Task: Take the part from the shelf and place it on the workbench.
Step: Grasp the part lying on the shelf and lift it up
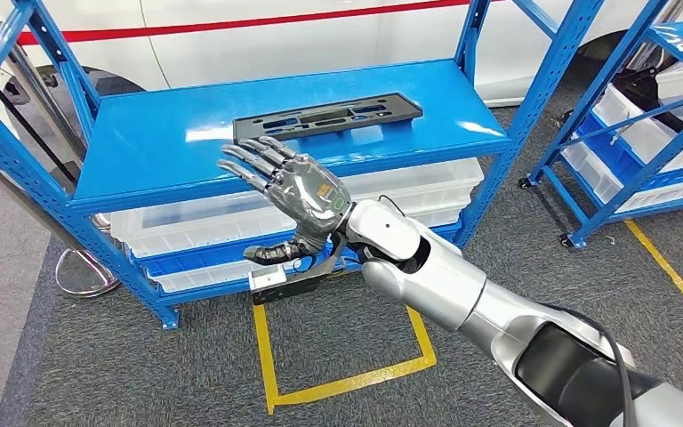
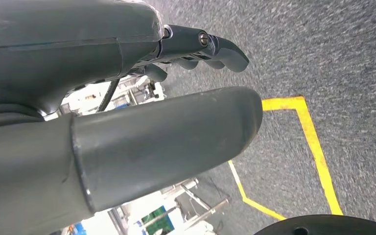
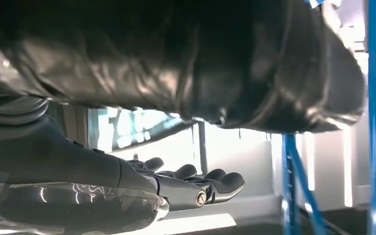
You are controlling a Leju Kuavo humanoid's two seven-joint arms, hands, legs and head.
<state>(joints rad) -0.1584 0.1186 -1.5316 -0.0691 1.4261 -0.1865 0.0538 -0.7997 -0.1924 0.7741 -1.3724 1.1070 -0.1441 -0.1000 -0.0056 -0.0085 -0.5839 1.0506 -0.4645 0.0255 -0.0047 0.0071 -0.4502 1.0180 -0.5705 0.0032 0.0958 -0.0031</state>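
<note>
Black part (image 1: 327,116) lies flat on blue shelf (image 1: 160,142) top deck. Right hand (image 1: 292,197) raised before shelf front edge, fingers spread, holding nothing, clear of part. Left hand (image 2: 127,122) over carpet, fingers apart, empty.

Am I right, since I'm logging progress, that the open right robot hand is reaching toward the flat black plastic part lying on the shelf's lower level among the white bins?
Not quite. The head view shows the flat black plastic part lying on the blue metal shelf's top level, not the lower one. The open right robot hand is reaching toward it.
</note>
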